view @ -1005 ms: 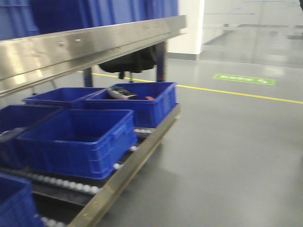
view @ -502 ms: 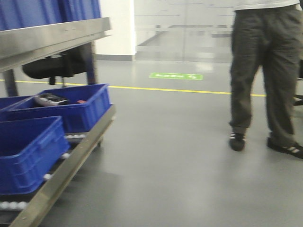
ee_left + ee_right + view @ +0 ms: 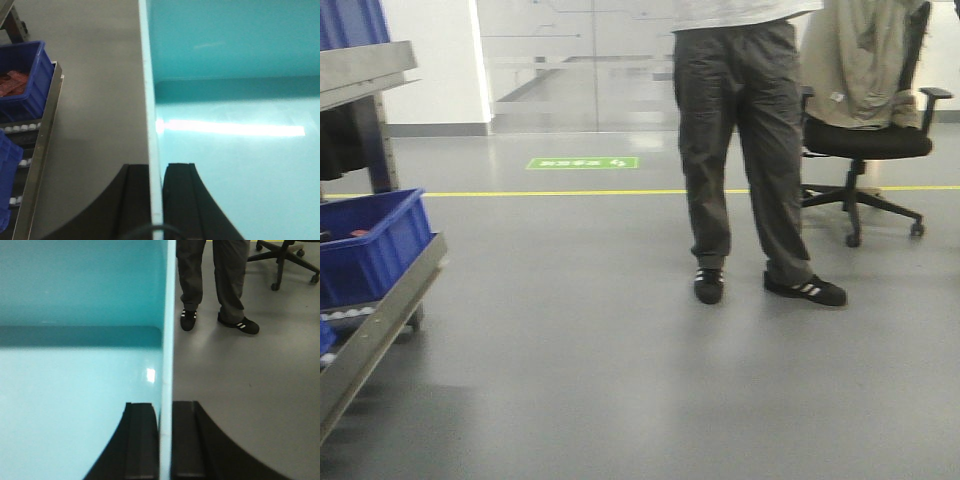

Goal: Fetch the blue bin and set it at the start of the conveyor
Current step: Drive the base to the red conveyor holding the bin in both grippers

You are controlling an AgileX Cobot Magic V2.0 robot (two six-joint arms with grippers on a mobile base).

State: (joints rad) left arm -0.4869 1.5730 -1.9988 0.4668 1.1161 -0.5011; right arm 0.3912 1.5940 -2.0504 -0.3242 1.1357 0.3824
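Swinging right since the earlier frames, our front view has pushed the rack (image 3: 382, 300) and its crate (image 3: 370, 245) to the left edge; a person (image 3: 745, 150) and a chair (image 3: 868, 140) now stand ahead. We hold the bin (image 3: 235, 150) between both arms, off the rack. The left gripper (image 3: 156, 172) is clamped on its left wall and the right gripper (image 3: 166, 410) on its right wall, each with one finger inside and one outside. We judge the fetch done and the transit under way. The conveyor appears in no view, and the person may block our path.
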